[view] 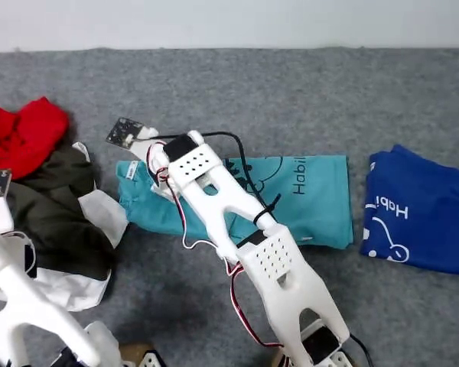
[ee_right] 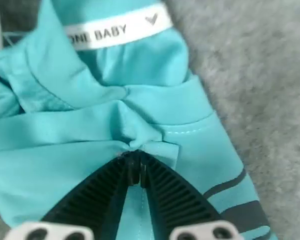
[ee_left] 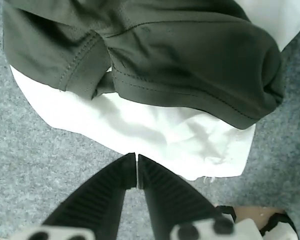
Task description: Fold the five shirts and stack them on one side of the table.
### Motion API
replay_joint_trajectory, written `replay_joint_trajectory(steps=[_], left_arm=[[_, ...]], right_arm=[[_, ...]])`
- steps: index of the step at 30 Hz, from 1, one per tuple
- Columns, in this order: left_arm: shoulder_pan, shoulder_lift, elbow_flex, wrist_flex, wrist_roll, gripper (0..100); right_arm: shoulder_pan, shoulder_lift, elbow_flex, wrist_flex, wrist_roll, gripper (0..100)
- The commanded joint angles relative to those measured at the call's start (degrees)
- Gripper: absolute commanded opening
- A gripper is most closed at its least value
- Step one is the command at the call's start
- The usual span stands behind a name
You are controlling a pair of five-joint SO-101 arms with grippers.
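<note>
Table: was grey and carpeted, shirts scattered across it.
Right hand: clamped tight on teal shirt, mid-table.
Left hand: fingers pressed together, at white shirt edge.
Blue shirt: lay folded, apart.

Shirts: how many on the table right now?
5: crumpled red shirt far left; dark olive shirt beside it, lying on a white shirt; teal shirt centre; folded blue shirt right. The pile may hide more.
</note>
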Motion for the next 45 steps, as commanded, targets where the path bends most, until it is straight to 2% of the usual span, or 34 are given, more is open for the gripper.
replay_joint_trajectory(steps=[1, 5, 13, 18, 21, 25, 31, 36, 45], left_arm=[[0.2, -1.8, -0.1, -0.5, -0.5, 2], [0.3, -1.8, -0.1, -0.5, -0.5, 2], [0.3, -1.8, -0.1, -0.5, -0.5, 2], [0.3, -1.8, -0.1, -0.5, -0.5, 2], [0.3, -1.8, -0.1, -0.5, -0.5, 2], [0.3, -1.8, -0.1, -0.5, -0.5, 2], [0.3, -1.8, -0.1, -0.5, -0.5, 2], [0.3, -1.8, -0.1, -0.5, -0.5, 2], [0.3, -1.8, -0.1, -0.5, -0.5, 2]], right_arm=[[0.0, -2.2, -9.4, 4.0, -0.1, 1.2], [-0.3, -2.4, -17.2, 4.8, -0.1, 1.2], [-0.2, 5.6, -17.7, 0.4, 0.0, 1.2], [2.2, 9.8, -17.7, -3.1, 6.4, 1.2], [3.5, 9.9, -18.4, -5.1, 7.0, 1.2], [3.2, 8.7, -23.9, -2.4, 6.9, 1.2], [-1.1, 9.1, -33.5, 7.8, 6.9, 1.2], [-6.7, 9.2, -35.0, 15.7, 6.8, 1.2], [-14.4, 17.1, -35.4, 15.8, 0.5, 1.1]])
